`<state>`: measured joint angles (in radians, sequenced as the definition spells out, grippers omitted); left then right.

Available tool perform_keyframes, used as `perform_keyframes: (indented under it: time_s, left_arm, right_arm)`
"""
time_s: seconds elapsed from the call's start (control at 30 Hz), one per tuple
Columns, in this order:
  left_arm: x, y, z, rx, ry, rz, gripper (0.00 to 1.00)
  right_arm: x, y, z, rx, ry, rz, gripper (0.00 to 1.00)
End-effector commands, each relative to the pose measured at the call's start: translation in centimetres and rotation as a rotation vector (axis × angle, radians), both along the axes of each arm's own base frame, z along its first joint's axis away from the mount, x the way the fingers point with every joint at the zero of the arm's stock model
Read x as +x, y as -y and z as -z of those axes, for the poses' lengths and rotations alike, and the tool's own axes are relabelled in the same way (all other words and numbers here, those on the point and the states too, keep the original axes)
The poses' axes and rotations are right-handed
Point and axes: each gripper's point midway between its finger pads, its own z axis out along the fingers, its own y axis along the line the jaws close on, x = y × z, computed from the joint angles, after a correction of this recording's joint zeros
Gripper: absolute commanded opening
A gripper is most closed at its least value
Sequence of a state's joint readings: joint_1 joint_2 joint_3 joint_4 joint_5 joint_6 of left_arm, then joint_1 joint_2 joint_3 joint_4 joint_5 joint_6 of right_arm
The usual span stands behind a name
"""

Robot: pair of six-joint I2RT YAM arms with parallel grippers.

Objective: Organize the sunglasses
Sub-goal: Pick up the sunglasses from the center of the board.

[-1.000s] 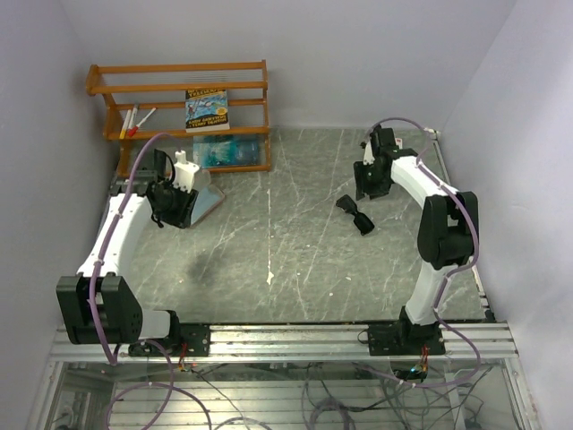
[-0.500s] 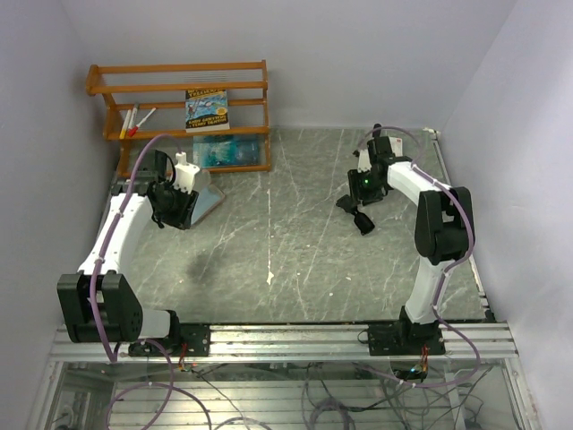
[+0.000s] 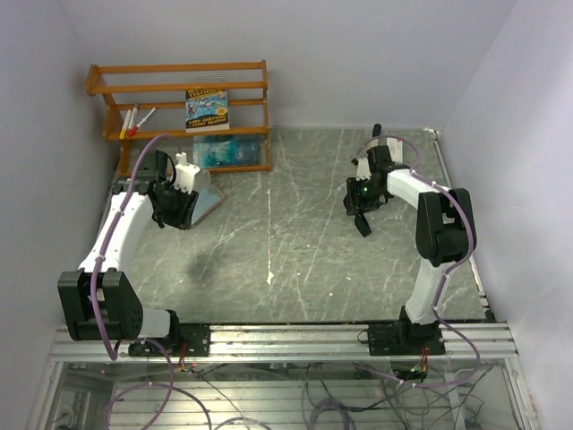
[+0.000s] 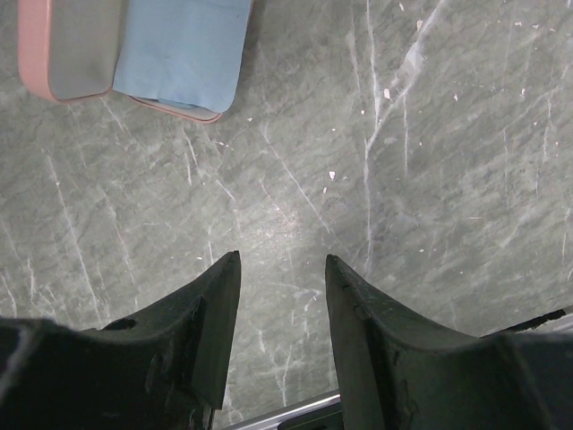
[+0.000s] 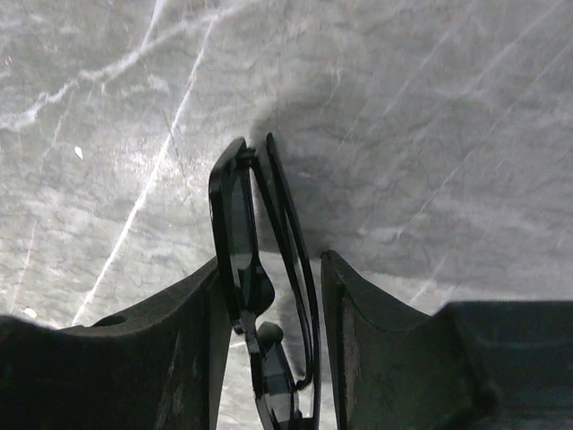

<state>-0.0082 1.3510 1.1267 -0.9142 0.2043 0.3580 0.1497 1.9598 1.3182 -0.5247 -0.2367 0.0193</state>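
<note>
Black folded sunglasses (image 5: 260,269) stand on edge between the fingers of my right gripper (image 5: 273,260). The lens front lies against the left finger (image 5: 192,340), and a thin gap shows between the temple arms and the right finger (image 5: 358,331). The jaws stand wide, not pressed on the frame. In the top view the right gripper (image 3: 358,202) is down on the sunglasses (image 3: 363,225) at the right of the table. My left gripper (image 4: 282,260) is open and empty over bare table. An open glasses case (image 4: 134,49), pink with blue lining, lies just beyond it.
A wooden shelf (image 3: 179,90) at the back left holds a book (image 3: 207,108) and markers (image 3: 134,121). The case also shows in the top view (image 3: 208,197) beside the left gripper (image 3: 172,211). Grey walls close both sides.
My right gripper has moved left and down onto the sunglasses, so they now sit between its fingers. The left arm has not moved.
</note>
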Motion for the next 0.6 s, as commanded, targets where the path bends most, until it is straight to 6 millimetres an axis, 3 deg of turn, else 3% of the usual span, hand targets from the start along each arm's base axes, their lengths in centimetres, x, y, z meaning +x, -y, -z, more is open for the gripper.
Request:
perform_keyframes:
  time_s: [0.0,0.13,0.23,0.37,0.47,0.57]
  left_arm:
    - [0.3,-0.1,-0.9,-0.003,0.013,-0.018,0.53]
    - [0.1,-0.1,-1.1,0.0,0.017,-0.015,0.53]
    - [0.0,-0.2,-1.1,0.003,0.018,-0.015,0.53]
    - [-0.1,-0.3,-1.1,0.009,0.017,-0.016,0.52]
    - [-0.2,-0.3,-1.3,0.01,0.023,-0.012,0.52]
    - [-0.2,-0.3,-1.4,0.008,0.026,-0.009,0.52]
  right_arm:
    - [-0.7,0.1,-1.2,0.018,0.021,0.003,0.41]
    - [-0.7,0.3,-1.6,0.005,0.019,0.008,0.36]
    - [-0.6,-0.2,-2.2,0.029,0.022,0.008,0.2]
    - [-0.6,-1.6,-3.3,0.101,0.033,-0.016,0.07]
    - [-0.7,-3.4,-4.3,0.167,0.033,-0.045,0.0]
    - [-1.5,-7.6,-5.9,0.233,0.042,-0.131,0.0]
